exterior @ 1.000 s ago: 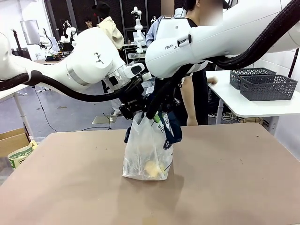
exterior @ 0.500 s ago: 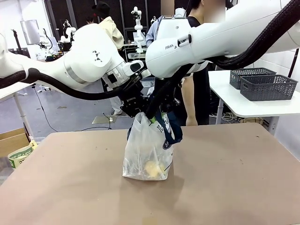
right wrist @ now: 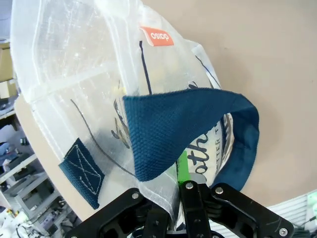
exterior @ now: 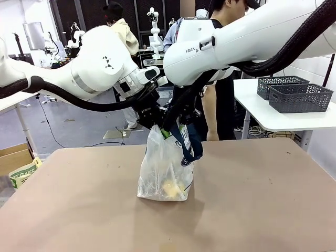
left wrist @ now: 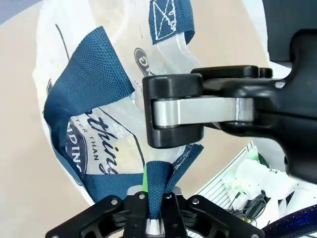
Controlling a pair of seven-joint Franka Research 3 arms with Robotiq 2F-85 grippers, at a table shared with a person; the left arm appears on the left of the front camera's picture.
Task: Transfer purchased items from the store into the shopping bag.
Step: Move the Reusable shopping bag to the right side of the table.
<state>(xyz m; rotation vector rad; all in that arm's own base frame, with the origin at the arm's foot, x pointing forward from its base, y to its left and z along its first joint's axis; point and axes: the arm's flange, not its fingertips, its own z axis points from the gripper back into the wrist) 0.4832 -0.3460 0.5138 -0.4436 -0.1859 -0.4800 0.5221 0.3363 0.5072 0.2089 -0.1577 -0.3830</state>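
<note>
The bag (exterior: 165, 170) stands mid-worktop (exterior: 252, 199) with a pale yellow item (exterior: 170, 187) inside, its navy handles (left wrist: 81, 94) raised, one pinched between the closed fingers of the left gripper (left wrist: 152, 218), the bag's rim clamped by the right gripper (right wrist: 181, 198).

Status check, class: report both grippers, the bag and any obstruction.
Left gripper shut on navy strap handle. Right gripper shut on translucent plastic shopping bag, standing on table. Nothing blocking.
</note>
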